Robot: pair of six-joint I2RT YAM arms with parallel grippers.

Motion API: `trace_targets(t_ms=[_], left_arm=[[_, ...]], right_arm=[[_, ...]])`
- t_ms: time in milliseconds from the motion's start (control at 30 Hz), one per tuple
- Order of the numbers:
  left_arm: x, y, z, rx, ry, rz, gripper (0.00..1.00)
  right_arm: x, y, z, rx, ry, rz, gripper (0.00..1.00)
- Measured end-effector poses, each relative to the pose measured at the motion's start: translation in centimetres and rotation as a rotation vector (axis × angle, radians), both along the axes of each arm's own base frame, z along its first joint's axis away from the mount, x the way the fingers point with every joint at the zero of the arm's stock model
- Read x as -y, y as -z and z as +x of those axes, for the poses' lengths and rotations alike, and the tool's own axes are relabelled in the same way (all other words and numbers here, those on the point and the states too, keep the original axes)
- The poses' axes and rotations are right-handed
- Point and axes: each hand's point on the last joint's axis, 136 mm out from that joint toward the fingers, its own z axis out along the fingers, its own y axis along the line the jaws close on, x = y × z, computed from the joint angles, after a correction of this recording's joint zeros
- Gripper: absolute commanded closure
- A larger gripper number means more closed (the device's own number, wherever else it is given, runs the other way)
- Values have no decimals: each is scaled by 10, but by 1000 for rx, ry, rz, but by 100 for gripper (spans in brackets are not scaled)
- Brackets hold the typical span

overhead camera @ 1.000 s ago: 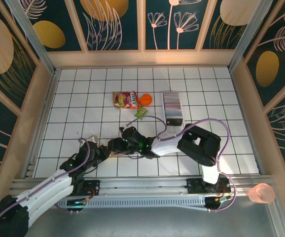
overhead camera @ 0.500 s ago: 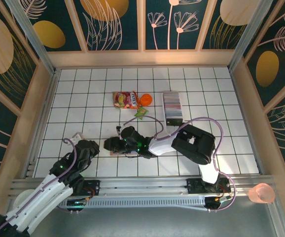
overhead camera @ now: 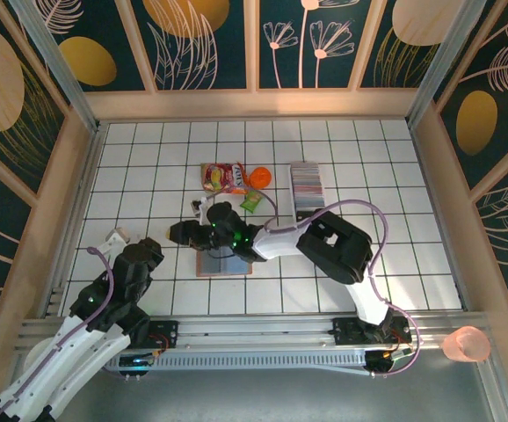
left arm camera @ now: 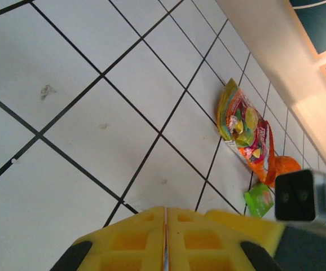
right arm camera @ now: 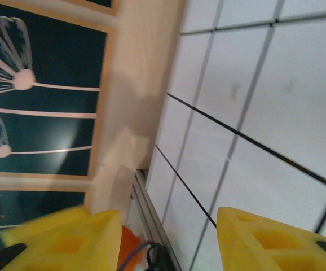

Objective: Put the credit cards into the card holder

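table (left arm camera: 95,84): smooth white tile | snack packet (left arm camera: 239,118): glossy foil | card holder (overhead camera: 228,264): matt, leather-like

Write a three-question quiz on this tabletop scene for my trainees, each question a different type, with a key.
1. True or false: the card holder lies open on the table.
2. The credit cards are: A) inside the card holder; B) in a row right of the snack packet; C) piled on that packet.
3. Fill in: the right gripper has its fingers ___.
Key: 1 true; 2 B; 3 open.
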Motion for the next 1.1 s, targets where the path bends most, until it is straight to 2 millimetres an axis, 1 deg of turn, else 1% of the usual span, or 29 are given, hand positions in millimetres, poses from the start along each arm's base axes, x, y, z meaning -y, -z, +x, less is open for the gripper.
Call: trace_targets(t_ms=[67,133,167,233,300,333,400,467,500,533,567,600,633,667,700,733,800,833,867,900,933,967,1033,1100], left_arm=[[3,1,0,-6,15,-1,86],[8,2,2,-11,39,-4,82],[13,4,3,-14,58,-5,79],[22,10,7,-31,99,-2,72],[33,19,10,-60,149,5,68],[39,24,12,-76,171,9,66],[50,35,15,-109,223,18,58],[61,41,18,-129,271,15,50],[66,43,19,-132,289,10,47],[71,46,20,-135,309,4,45],[76,48,21,-136,329,-2,43],[80,49,22,-135,345,-10,42],[84,51,23,-135,363,-14,41],[87,53,24,-137,376,-16,41],[89,54,24,-141,387,-18,41],[92,56,25,-145,398,-17,40],[95,58,26,-148,414,-13,40],[97,59,27,-149,423,-11,40],[99,61,27,-153,432,-8,40],[99,61,27,-154,436,-5,40],[100,62,27,-156,445,-2,40],[101,63,27,-157,451,2,39],[102,63,27,-156,465,10,39],[103,63,27,-155,476,16,38]], right_arm=[[7,-7,14,33,18,-2,51],[24,-11,34,68,51,-39,51],[36,-15,46,95,73,-67,50],[63,-31,70,160,125,-115,50],[99,-61,96,266,193,-155,50],[115,-75,104,312,221,-168,49],[159,-115,121,469,302,-209,49],[198,-152,124,672,349,-257,47],[210,-163,120,761,350,-283,45],[223,-174,113,886,336,-328,44],[234,-180,102,1020,302,-385,43],[241,-181,94,1120,261,-435,38],[249,-176,85,1232,197,-512,32],[258,-167,81,1317,124,-594,32],[266,-157,82,1362,66,-661,31],[280,-141,88,1392,-4,-755,31],[310,-108,103,1398,-125,-924,30],[329,-86,111,1396,-195,-1025,29],[344,-66,114,1394,-266,-1105,28],[353,-49,112,1388,-338,-1155,26],[362,-30,109,1372,-420,-1192,23],[367,-16,107,1355,-489,-1210,22],[373,3,106,1337,-583,-1233,21],[376,16,105,1322,-651,-1240,20]])
